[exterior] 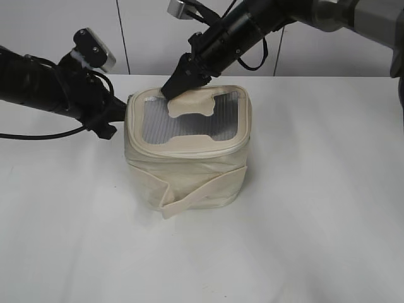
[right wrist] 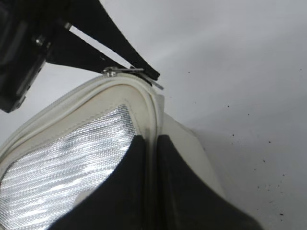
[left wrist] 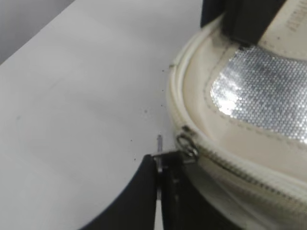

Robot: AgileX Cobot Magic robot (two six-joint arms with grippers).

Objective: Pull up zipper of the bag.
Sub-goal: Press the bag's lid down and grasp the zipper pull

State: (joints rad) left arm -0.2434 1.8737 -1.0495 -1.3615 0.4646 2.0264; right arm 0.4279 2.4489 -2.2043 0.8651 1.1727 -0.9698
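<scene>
While left tool (left wrist: 160, 191) pinches zipper (left wrist: 188, 149) pull, bag (exterior: 189, 167) lettering seems unreadable.

The left gripper (left wrist: 160, 191) sits at the bottom of the view, its dark fingers (left wrist: 139, 196) closed together on the silver pull of the zipper (left wrist: 188, 149) at the bag's (left wrist: 201, 81) rounded corner. The zip line runs along the lid rim. A second dark gripper (left wrist: 242, 19) presses on the lid beside the shiny mesh panel (left wrist: 264, 91). White desk (left wrist: 81, 105) lies beyond.
</scene>
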